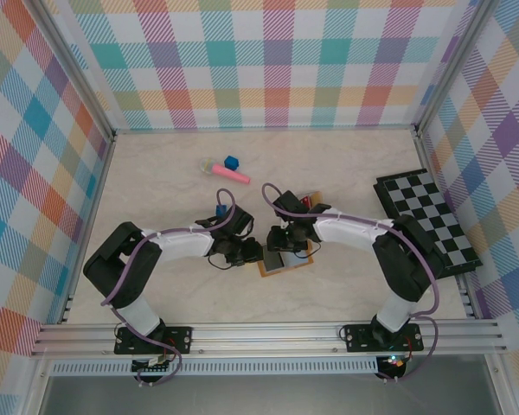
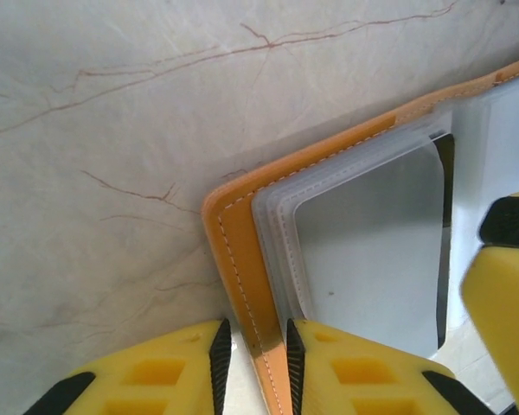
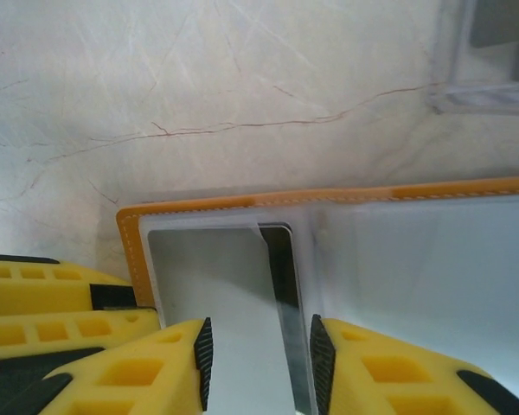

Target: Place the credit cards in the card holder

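The card holder (image 1: 287, 264) lies open and flat near the middle of the tabletop (image 1: 156, 186), with both arms meeting over it. The left gripper (image 2: 258, 350) is at the holder's left border, its jaws narrowly apart astride the orange stitched rim. One pad is almost on the leather and a sliver of light shows beside the other, so I cannot tell whether it pinches the rim. The right gripper (image 3: 259, 359) is just to the right, over the left-hand clear pocket (image 2: 272, 225). Its jaws are partly open over a grey card (image 3: 242, 346) with a dark strip along the card's right side. The pads stand close to the card, but I cannot tell whether they grip it. The card's long axis runs near to far, straight ahead of the right gripper toward the holder's far orange border, in line with the pocket. In my judgement the right arm, directly behind the card, is the one placed to seat it, while the left arm steadies the holder. A red and dark cluster (image 1: 308, 202) on the far side of the right wrist may be the other cards, but it is too small to be sure.
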Action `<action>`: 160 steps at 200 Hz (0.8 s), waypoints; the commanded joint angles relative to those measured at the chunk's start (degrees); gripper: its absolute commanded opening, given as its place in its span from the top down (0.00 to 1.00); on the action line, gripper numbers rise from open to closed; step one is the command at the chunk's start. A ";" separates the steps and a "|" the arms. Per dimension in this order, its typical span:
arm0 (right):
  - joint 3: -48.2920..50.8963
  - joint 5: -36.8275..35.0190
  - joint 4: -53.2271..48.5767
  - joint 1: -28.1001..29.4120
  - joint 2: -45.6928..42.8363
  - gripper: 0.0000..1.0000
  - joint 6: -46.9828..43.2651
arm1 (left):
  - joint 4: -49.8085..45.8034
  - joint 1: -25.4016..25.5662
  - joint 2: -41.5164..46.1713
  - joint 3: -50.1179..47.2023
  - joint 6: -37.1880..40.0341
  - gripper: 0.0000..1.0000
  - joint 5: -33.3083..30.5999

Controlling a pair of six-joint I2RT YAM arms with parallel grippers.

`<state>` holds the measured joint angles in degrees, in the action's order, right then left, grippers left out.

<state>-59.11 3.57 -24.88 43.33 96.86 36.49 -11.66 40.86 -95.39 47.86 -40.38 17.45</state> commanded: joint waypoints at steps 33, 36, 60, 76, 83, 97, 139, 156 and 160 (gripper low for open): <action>-0.94 -9.02 -7.66 -8.05 -14.76 0.52 -4.77 | -3.77 -0.80 5.68 3.53 1.79 0.61 -6.68; -0.85 -9.29 -7.87 -8.88 -15.30 0.51 -5.03 | -5.51 -0.97 5.78 3.97 1.93 0.60 -6.77; -0.55 -9.44 -9.05 -15.76 -18.63 0.49 -7.11 | -6.37 -2.23 4.79 8.43 2.54 0.54 -6.91; -1.62 -7.58 -10.42 -20.33 -18.23 0.49 -8.28 | -6.19 -3.14 1.77 12.83 2.35 0.52 -5.99; -2.13 -6.37 -10.70 -21.67 -17.73 0.49 -8.96 | -6.26 -3.47 0.02 14.98 2.28 0.52 -5.59; -3.52 -4.76 -11.38 -23.33 -16.47 0.50 -10.41 | -7.19 -3.99 -3.75 20.05 1.75 0.51 -4.84; -10.10 -6.05 -16.32 -23.73 -10.42 0.47 -12.87 | -9.60 -4.47 -13.29 31.88 0.26 0.50 -2.17; -11.60 -6.44 -16.74 -23.76 -9.07 0.47 -13.11 | -9.95 -4.58 -15.25 34.16 -0.13 0.50 -1.72; -12.10 -6.66 -17.00 -23.80 -8.72 0.43 -13.11 | -10.10 -4.63 -15.65 34.54 -0.15 0.50 -1.72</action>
<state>-68.18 -2.92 -38.22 19.53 86.52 25.45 -18.55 36.73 -109.10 79.02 -39.62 14.06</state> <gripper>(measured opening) 0.527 0.502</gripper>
